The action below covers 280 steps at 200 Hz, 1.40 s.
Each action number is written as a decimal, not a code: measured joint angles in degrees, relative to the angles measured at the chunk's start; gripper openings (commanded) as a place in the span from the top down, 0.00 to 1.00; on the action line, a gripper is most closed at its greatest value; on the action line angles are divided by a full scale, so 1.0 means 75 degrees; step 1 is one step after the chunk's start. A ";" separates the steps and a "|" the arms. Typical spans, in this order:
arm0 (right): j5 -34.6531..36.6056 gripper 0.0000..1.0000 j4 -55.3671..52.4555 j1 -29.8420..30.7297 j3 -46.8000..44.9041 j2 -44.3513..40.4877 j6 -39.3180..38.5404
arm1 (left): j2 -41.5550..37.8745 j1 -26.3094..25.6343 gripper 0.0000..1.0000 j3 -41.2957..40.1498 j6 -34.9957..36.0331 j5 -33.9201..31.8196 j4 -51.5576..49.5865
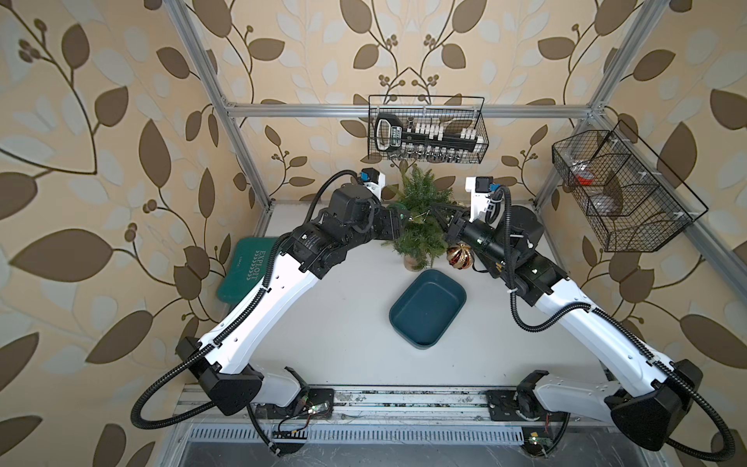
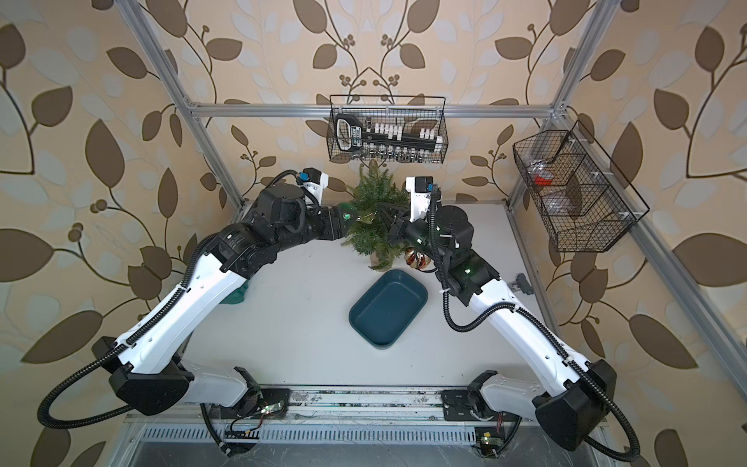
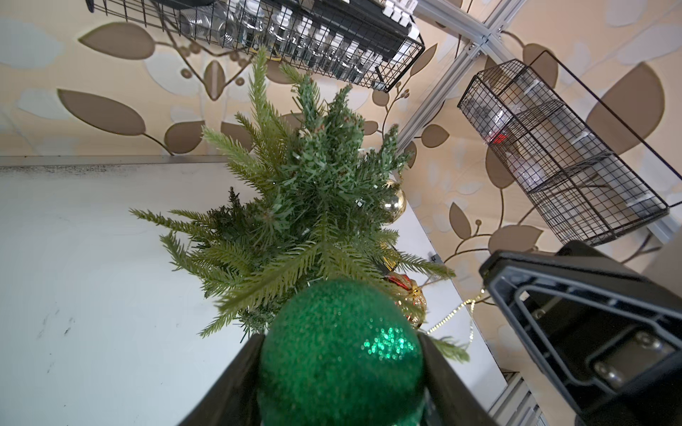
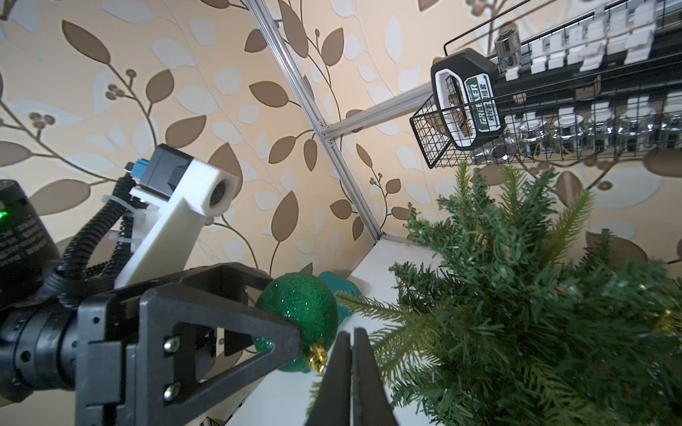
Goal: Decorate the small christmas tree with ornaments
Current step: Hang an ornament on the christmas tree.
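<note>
- Your left gripper [image 3: 341, 343] is clamping the glittery green ball [image 3: 324, 369] between its two fingers, with the jaws spread only as far as the ball's width.
- The ball is sitting at the left flank of the small christmas tree [image 1: 418, 210], and the outer needle tips are brushing over it.
- The tree is standing upright between your two grippers, with its long axis vertical and its tip pointing up toward the wire basket [image 1: 426, 129] on the back wall.
- Your right gripper [image 4: 348, 343] is pressing its fingers flat together, with their tips just beside the ball's gold cap [image 4: 316, 357].
- The ball's cap-to-base axis is lying roughly level, and the cap is facing your right gripper instead of pointing up.
- A gold thread [image 3: 452, 313] is running from the ball toward your right gripper. You cannot tell from these views whether it is pinched there.
- The right arm is the nearer one to the loop, so you are probably relying on it to steer the thread over a branch while the left arm carries the ball.
- The gold ball [image 3: 394, 203] is hanging on the tree's far side.
- The red-and-gold ball [image 1: 459, 255] is sitting low at the tree's right.
</note>
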 measured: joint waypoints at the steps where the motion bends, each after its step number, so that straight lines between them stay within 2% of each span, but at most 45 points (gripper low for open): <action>1: 0.0000 0.99 0.0003 -0.0003 -0.0009 0.0000 0.0003 | 0.0000 0.0000 0.50 -0.0006 0.0000 0.0000 -0.0003; 93: 0.0003 0.99 0.0227 -0.0067 -0.0478 -0.0099 0.0175 | -0.0061 0.0050 0.48 -0.0551 -0.0160 0.0003 0.0181; 144: -0.0067 0.99 0.0350 -0.0087 -0.0478 -0.0087 0.0230 | -0.0271 0.0117 0.41 -0.0994 -0.0312 -0.0009 0.0280; 179: -0.0117 0.96 0.0350 -0.0087 -0.0478 -0.0058 0.0268 | -0.0338 0.0149 0.26 -0.0997 -0.0423 -0.0015 0.0379; 195: -0.0119 0.96 0.0347 -0.0087 -0.0478 -0.0058 0.0265 | -0.0356 0.0149 0.23 -0.1014 -0.0449 -0.0015 0.0440; 230: -0.0114 0.94 0.0291 -0.0087 -0.0478 -0.0146 0.0259 | -0.0452 0.0149 0.23 -0.1186 -0.0495 -0.0017 0.0458; 241: -0.0114 0.92 0.0221 -0.0087 -0.0478 -0.0233 0.0256 | -0.0484 0.0149 0.23 -0.1236 -0.0504 -0.0017 0.0460; 280: 0.0012 0.74 -0.0259 -0.0087 -0.0501 -0.0769 0.0143 | -0.0790 0.0149 0.21 -0.1515 -0.0507 -0.0023 0.0443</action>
